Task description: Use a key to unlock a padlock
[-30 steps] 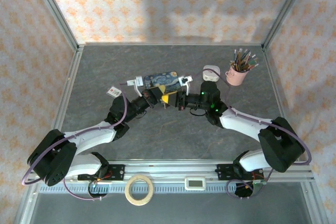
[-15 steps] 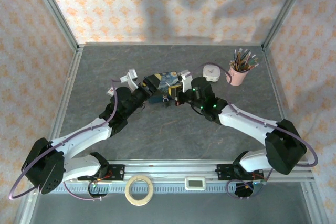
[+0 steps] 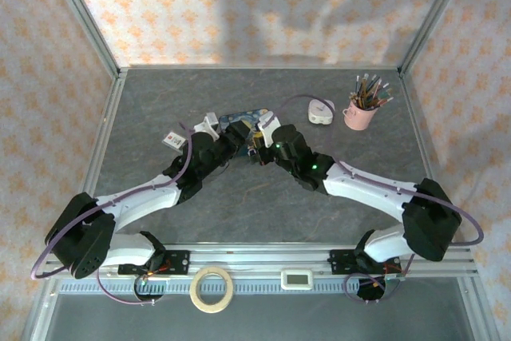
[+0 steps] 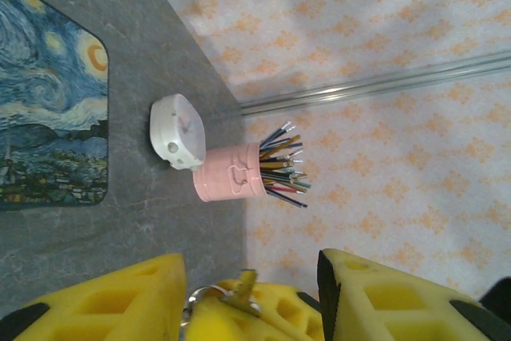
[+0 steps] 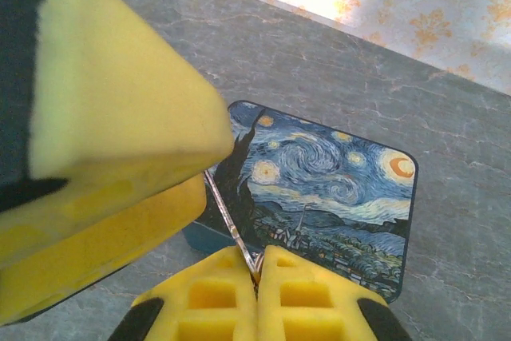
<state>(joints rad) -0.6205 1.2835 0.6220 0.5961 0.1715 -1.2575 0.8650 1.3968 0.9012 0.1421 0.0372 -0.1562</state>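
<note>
Clamping the key [image 4: 239, 287], a small silvery bunch on a ring, between pressed-together pads, right gripper [image 5: 257, 267] sits by the near edge of the blue starry tin [image 5: 319, 173], key placed between the spread-apart fingers of the left gripper [image 4: 251, 269].

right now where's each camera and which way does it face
top: above and behind, looking down on the table; left arm and right arm meet by the tin
left wrist: on the left arm, looking past the tin to the case and cup; open left claw at the bottom
right wrist: on the right arm, looking down at the tin; right claw shut on the key
shared: all see the tin; top and left wrist see case and cup
</note>
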